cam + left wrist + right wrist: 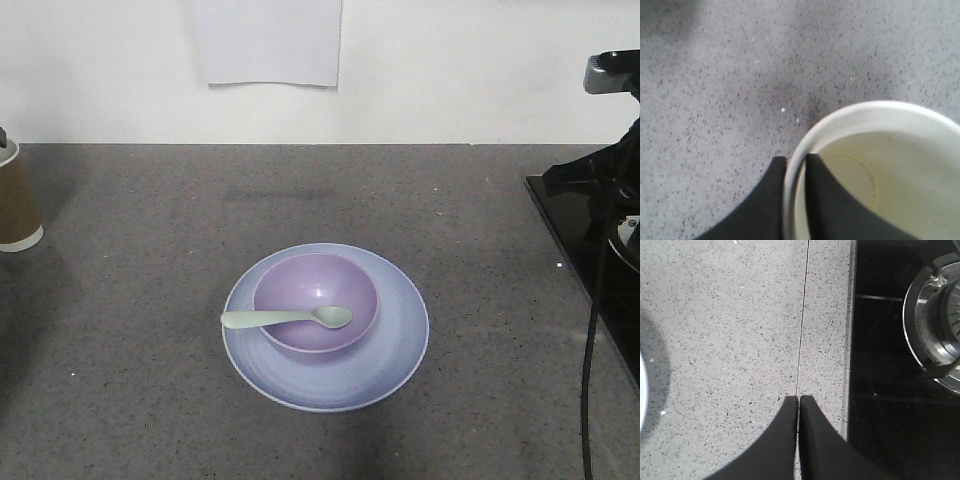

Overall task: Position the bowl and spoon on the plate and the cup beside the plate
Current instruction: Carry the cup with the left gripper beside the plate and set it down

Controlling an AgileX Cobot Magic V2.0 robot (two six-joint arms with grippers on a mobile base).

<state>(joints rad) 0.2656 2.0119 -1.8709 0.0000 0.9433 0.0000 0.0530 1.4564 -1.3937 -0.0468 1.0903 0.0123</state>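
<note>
Cup [875,170] stands far left, well apart from plate [325,375] (bowl [315,300] and spoon [285,318] already on it); left gripper [795,200] pinches its rim. Thin wall may buckle or tip.

Grey speckled stone countertop [130,350] filling most of the frame, meeting a plain white wall [480,70] along the top, a white paper sheet [267,40] fixed at upper centre, and a black glass hob [590,260] with burner at right edge.
</note>
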